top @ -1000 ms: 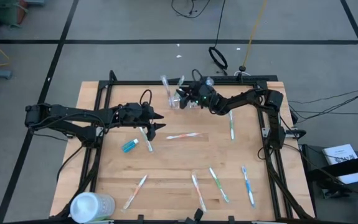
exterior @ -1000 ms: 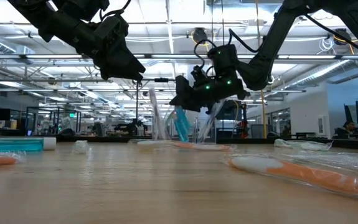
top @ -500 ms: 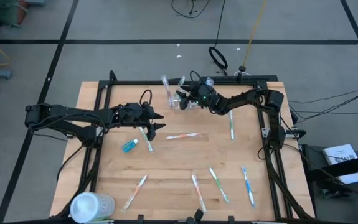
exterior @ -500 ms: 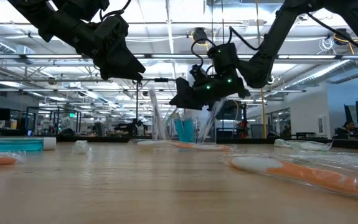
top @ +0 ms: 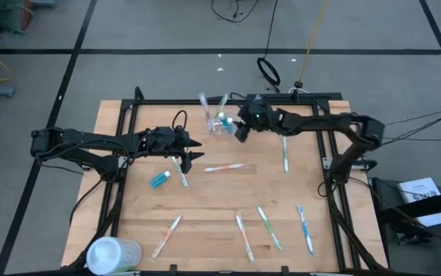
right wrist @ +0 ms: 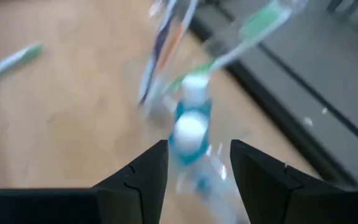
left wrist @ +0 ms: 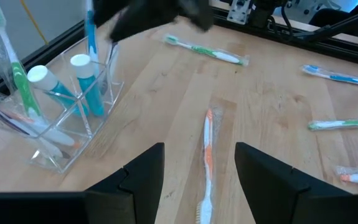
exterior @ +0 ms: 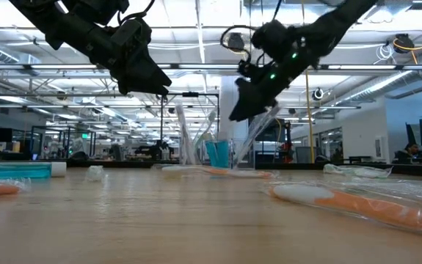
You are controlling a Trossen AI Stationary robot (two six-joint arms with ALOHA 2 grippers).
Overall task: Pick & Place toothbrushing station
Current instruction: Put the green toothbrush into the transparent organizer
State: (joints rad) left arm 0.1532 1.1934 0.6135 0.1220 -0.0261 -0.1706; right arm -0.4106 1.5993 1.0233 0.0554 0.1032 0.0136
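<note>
Right tool lifted off cup, fingers apart, empty; tube now inside. Left tool waits mid-worktop, open, empty.

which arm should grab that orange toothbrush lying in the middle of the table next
Probably the left. The open left gripper hangs close to the orange toothbrush, which lies ahead of its fingers; the right gripper is beside the clear cup.

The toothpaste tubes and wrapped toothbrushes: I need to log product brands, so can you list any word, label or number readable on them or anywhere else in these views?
None can be read.
The toothpaste tubes in the clear cup: blue, no legible print.
The wrapped toothbrushes on the table: no legible marking.
The white paper on the floor: print too small to read.
</note>
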